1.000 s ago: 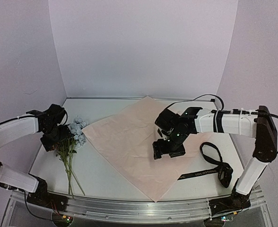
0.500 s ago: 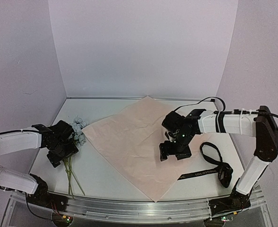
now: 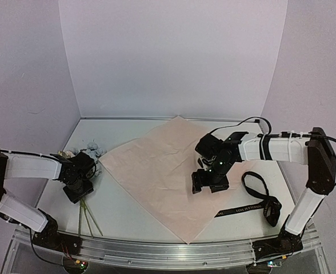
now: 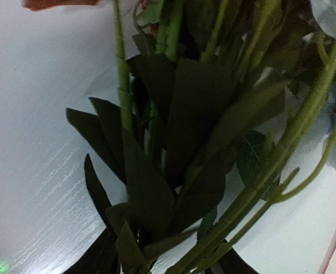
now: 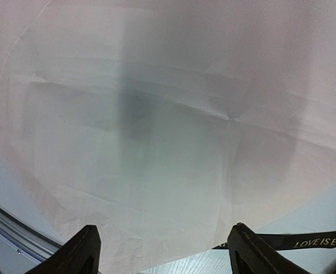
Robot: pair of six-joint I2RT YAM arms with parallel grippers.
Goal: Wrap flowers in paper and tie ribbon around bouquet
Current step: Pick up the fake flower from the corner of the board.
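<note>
White worktop (image 3: pixel 128 211) inside a pale lilac booth.
Plain walls (image 3: pixel 174 57) close it in on three sides; a metal rail (image 3: pixel 168 255) carrying small lit indicator lights (image 3: pixel 82 264) runs along its near edge.

Top external: fixed high at the near side, faces forward and down; whole table (image 3: pixel 128 211) up to the back wall (image 3: pixel 168 57) in frame

Left wrist: pointing down, very near the flowers (image 4: pixel 174 142); stems and leaves fill the frame, soft focus

Right wrist: a little above the paper (image 5: pixel 156 114), looking down; ribbon (image 5: pixel 316 241) lower right, rail (image 5: pixel 8 237) lower left

Overlap: top view shares flowers with left wrist, and paper, ribbon and rail with right wrist
</note>
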